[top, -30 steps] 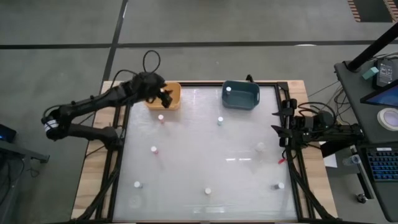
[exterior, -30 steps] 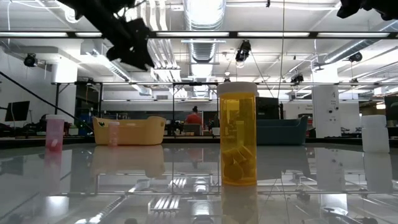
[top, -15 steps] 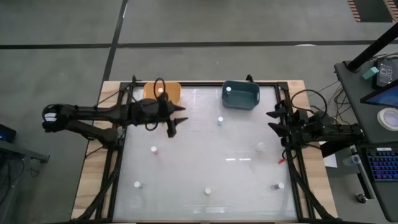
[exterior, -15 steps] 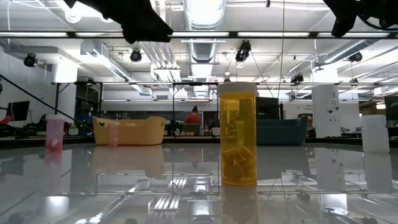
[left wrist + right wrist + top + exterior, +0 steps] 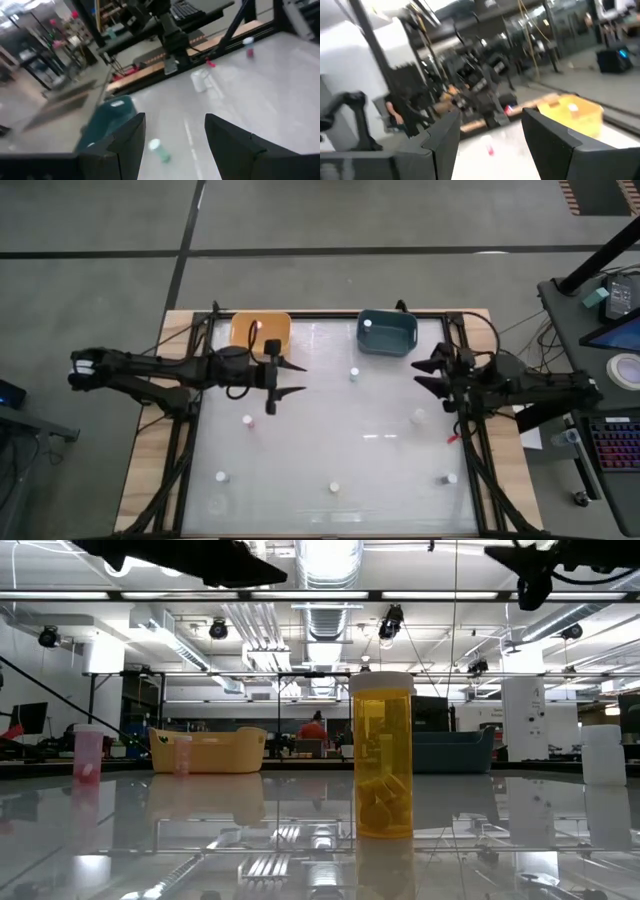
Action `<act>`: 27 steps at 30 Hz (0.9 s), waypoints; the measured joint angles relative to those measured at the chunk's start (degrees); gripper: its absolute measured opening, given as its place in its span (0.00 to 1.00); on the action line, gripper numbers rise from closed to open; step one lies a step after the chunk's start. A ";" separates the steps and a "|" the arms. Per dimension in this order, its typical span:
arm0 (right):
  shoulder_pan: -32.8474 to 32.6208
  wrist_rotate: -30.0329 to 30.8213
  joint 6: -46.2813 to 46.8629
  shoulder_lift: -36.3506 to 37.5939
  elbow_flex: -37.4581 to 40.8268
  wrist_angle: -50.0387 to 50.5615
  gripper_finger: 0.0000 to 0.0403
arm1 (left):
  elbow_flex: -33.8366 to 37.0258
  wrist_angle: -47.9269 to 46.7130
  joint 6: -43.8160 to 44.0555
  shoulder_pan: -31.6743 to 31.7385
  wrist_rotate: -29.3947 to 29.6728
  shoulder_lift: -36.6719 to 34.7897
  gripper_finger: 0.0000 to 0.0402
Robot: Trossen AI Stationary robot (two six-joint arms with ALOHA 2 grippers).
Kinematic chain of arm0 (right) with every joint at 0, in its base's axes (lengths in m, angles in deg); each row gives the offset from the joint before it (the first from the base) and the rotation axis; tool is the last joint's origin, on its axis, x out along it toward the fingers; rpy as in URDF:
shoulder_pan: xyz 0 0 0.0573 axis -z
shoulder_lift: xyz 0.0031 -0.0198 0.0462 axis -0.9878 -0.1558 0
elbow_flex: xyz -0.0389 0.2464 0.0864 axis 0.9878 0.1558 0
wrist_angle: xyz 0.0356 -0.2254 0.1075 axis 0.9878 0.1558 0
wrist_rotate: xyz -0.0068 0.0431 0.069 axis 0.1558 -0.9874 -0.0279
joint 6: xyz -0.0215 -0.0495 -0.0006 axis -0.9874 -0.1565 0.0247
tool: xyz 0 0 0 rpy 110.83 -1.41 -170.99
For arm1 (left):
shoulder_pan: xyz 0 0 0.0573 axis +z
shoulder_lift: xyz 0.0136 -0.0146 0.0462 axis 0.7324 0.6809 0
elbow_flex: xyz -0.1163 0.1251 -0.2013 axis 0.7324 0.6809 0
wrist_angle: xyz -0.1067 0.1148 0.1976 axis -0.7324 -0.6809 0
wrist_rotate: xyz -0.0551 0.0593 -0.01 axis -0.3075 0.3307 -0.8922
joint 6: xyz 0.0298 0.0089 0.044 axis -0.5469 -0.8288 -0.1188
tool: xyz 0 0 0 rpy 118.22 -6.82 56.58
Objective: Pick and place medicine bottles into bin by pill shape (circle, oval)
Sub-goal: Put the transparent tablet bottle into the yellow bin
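Several small white-capped medicine bottles stand apart on the glossy table: one near the middle (image 5: 353,374), one at the left (image 5: 247,421), others along the near side (image 5: 334,487). One stands in the orange bin (image 5: 256,327) and one in the blue bin (image 5: 367,324). My left gripper (image 5: 298,379) is open and empty above the table, to the near right of the orange bin, pointing right. My right gripper (image 5: 422,376) is open and empty over the table's right side, pointing left. In the low view an amber bottle (image 5: 383,755) stands closest.
The orange bin (image 5: 278,338) and the blue bin (image 5: 400,340) stand at the far edge. A black frame (image 5: 196,430) runs along the table's sides. A clear-looking bottle (image 5: 418,417) stands near my right gripper. The left wrist view shows the blue bin (image 5: 107,125) and a bottle (image 5: 160,150) ahead.
My left gripper has left the orange bin, gone toward the near and right over the table, and swung round until it points right. A white-capped bottle now shows in the orange bin. My right gripper has gone left from the right edge, in over the table.
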 joint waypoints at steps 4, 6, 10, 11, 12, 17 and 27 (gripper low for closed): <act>0.00 1.67 2.54 -5.07 -5.71 9.34 0.50 | 1.04 3.19 -2.02 2.91 0.01 -0.02 0.47; 0.00 2.91 4.94 -7.32 -8.79 14.15 0.50 | 1.42 3.65 -2.20 4.51 0.01 -0.02 0.47; 0.02 3.42 11.27 -12.09 -14.98 25.23 0.50 | 1.97 4.17 -1.91 7.25 0.01 0.02 0.47; 0.00 3.39 13.03 -13.23 -16.43 27.86 0.50 | 2.17 4.17 -1.81 7.71 0.02 0.02 0.47; 0.00 3.41 14.82 -14.29 -17.80 30.63 0.50 | 2.41 4.17 -1.73 7.99 0.05 0.03 0.47; -0.02 3.00 23.46 -19.36 -23.81 43.79 0.50 | 5.12 10.28 -0.26 8.05 0.01 0.04 0.47; -1.55 -3.38 42.86 -26.46 -27.66 64.25 0.50 | 5.74 13.63 4.78 7.99 0.03 -0.06 0.47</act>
